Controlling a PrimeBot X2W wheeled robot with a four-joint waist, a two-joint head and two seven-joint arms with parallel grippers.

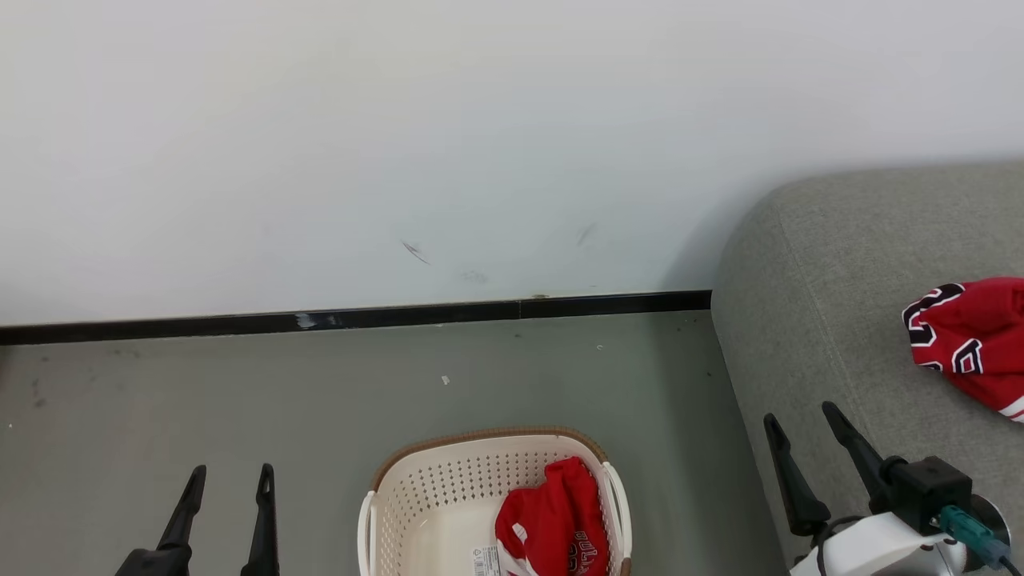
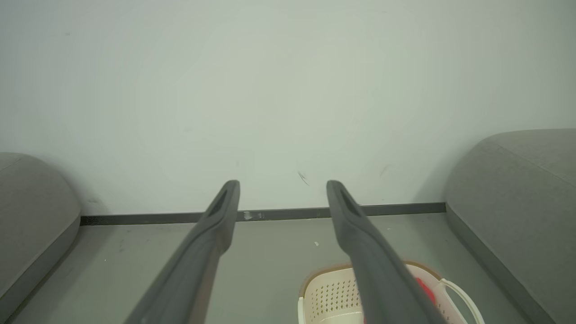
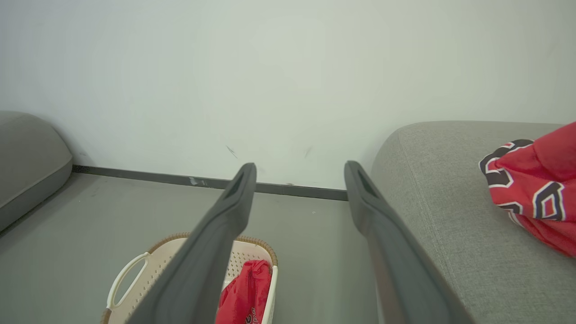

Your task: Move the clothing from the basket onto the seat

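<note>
One jersey (image 1: 972, 344); one shorts (image 1: 552, 520); one basket (image 1: 480, 437)

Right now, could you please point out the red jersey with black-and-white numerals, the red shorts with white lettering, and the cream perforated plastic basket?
red jersey (image 1: 996, 320), head view, on red fabric beside the numerals.
red shorts (image 1: 552, 520), head view, middle of the bunched fabric.
cream basket (image 1: 460, 480), head view, perforated far wall.

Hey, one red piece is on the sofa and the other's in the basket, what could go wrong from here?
The red shorts lie bunched against the wall of the basket, so the open right gripper might snag the perforations and drag the basket along. Released near the rounded edge of the seat, the shorts could slide onto the floor.
</note>
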